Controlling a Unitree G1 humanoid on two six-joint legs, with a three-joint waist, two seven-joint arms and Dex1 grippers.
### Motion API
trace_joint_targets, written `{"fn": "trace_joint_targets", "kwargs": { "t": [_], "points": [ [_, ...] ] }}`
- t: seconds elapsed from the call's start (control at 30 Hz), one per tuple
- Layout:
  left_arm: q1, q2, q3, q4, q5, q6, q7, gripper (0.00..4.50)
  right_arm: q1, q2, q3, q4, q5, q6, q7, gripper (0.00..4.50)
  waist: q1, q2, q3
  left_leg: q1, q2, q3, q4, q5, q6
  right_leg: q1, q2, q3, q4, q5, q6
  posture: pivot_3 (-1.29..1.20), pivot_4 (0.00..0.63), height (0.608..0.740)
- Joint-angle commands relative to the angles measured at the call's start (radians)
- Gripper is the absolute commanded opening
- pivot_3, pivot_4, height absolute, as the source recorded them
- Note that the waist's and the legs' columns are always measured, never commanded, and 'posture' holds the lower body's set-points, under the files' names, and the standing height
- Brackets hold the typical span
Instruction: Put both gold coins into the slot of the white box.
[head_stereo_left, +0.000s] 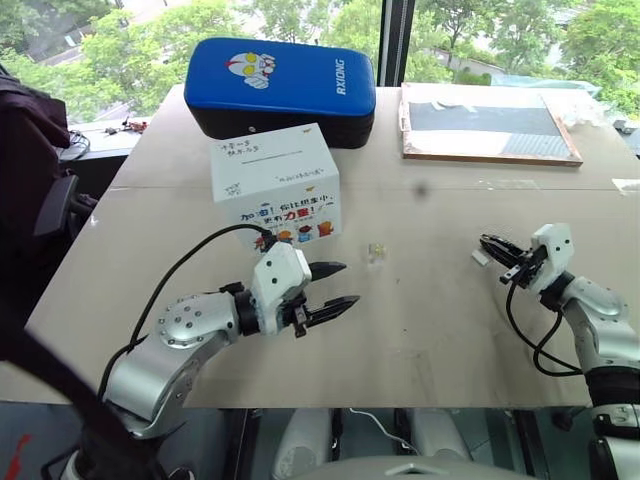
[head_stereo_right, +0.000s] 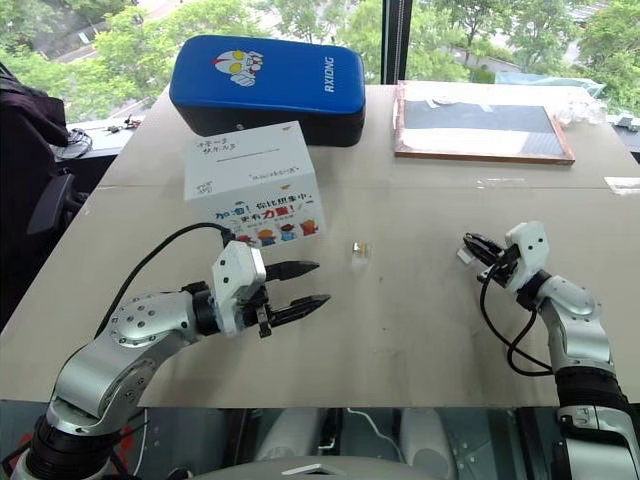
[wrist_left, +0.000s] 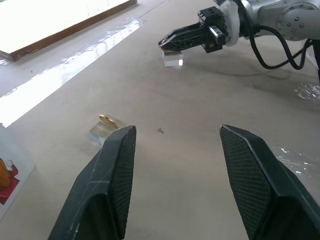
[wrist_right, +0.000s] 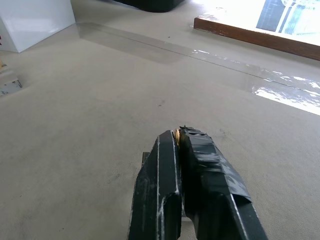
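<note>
The white box with colourful characters on its front stands on the table's left half, a thin slot line along its top. One gold coin rests upright on a small clear block to the right of the box, also visible as a glinting gold coin. My left gripper hovers open just short of that coin, level with the table. Further right, my right gripper is shut on the other gold coin, a thin gold sliver between its fingertips, just above a second clear block.
A blue padded case lies behind the box. A wood-framed board sits at the back right. Black cables trail from both wrists. The table's front edge runs close below both arms.
</note>
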Motion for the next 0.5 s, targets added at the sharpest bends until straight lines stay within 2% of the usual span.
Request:
{"fn": "trace_joint_targets", "kwargs": {
  "t": [0.03, 0.13, 0.3, 0.4, 0.5],
  "points": [
    [-0.016, -0.027, 0.006, -0.013, -0.027, 0.003, 0.021, 2.68, -0.011, 0.004, -0.028, -0.032, 0.029, 0.001, -0.003, 0.06, -0.001, 0.0, 0.0, 0.0, 0.0, 0.0, 0.0, 0.0, 0.0, 0.0, 0.0, 0.0, 0.0, 0.0, 0.0, 0.0, 0.15, 0.74],
    [-0.04, -0.087, 0.025, 0.008, -0.067, 0.017, 0.06, 2.68, -0.006, 0.019, -0.04, -0.109, 0.098, 0.082, -0.007, 0.06, 0.0, 0.0, 0.0, 0.0, 0.0, 0.0, 0.0, 0.0, 0.0, 0.0, 0.0, 0.0, 0.0, 0.0, 0.0, 0.0, 0.15, 0.74],
    [-0.109, -0.294, 0.075, 0.062, -0.229, 0.076, 0.195, 2.68, 0.0, 0.084, -0.088, -0.381, 0.486, 0.534, -0.104, 0.06, 0.001, 0.0, 0.0, -0.001, 0.0, -0.001, 0.001, 0.0, 0.0, 0.0, -0.001, 0.001, 0.001, 0.0, 0.0, 0.0, 0.15, 0.74],
    [-0.147, -0.435, 0.091, 0.092, -0.369, 0.134, 0.307, 2.68, -0.037, 0.151, -0.119, -0.508, 0.752, 0.722, -0.267, 0.06, 0.001, 0.0, 0.0, -0.001, 0.0, -0.002, 0.001, 0.0, 0.0, 0.0, -0.002, 0.0, 0.002, 0.0, 0.0, 0.0, 0.15, 0.74],
    [-0.173, -0.541, 0.108, 0.123, -0.484, 0.154, 0.369, 2.68, -0.082, 0.234, -0.129, -0.584, 0.96, 0.791, -0.43, 0.06, -0.001, 0.0, 0.0, -0.001, 0.0, -0.002, 0.001, 0.0, 0.0, 0.0, -0.004, 0.0, 0.002, 0.0, 0.0, 0.0, 0.15, 0.74]
  ]
}}
